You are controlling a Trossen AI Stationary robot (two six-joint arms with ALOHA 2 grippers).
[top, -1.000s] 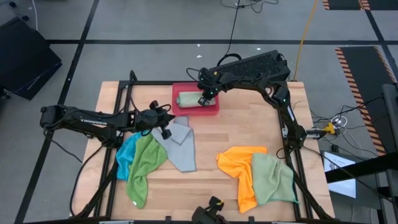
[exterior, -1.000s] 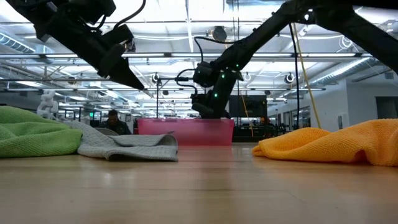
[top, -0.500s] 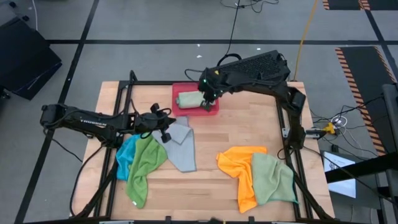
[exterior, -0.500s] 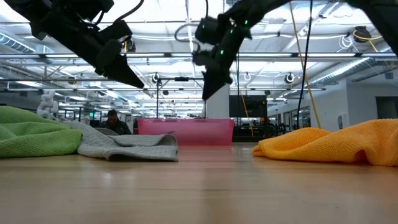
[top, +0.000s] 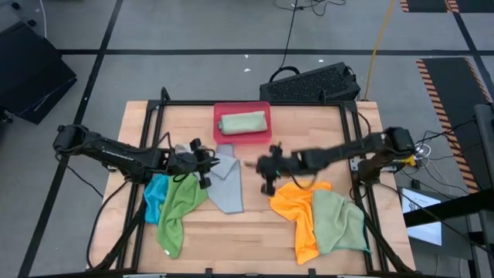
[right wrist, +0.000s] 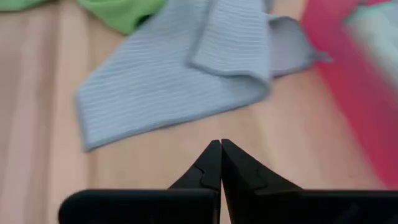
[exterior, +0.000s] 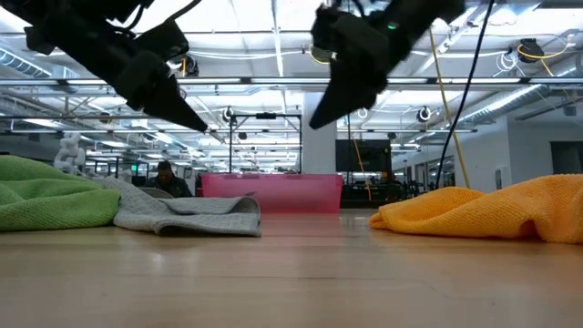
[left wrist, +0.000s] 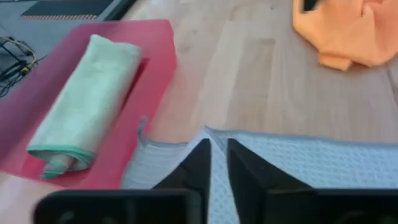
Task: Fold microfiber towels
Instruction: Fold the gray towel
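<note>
Where no writing reads, grey towel [top: 225, 184], pink tray [top: 262, 137], rolled towel [top: 242, 123]

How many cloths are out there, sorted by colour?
Light grey cloth: 1
Bright blue cloth: 1
Orange cloth: 1
Green cloths, one bright, one paler: 2
Pale green rolled cloth in the red tray: 1
Total: 6

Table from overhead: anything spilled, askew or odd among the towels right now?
Nothing spilled or damaged. One pale green towel lies rolled in the pink tray; the rest are unfolded heaps: grey towel, blue towel and green towel overlapping on the left, orange towel under a light green towel on the right.
</note>
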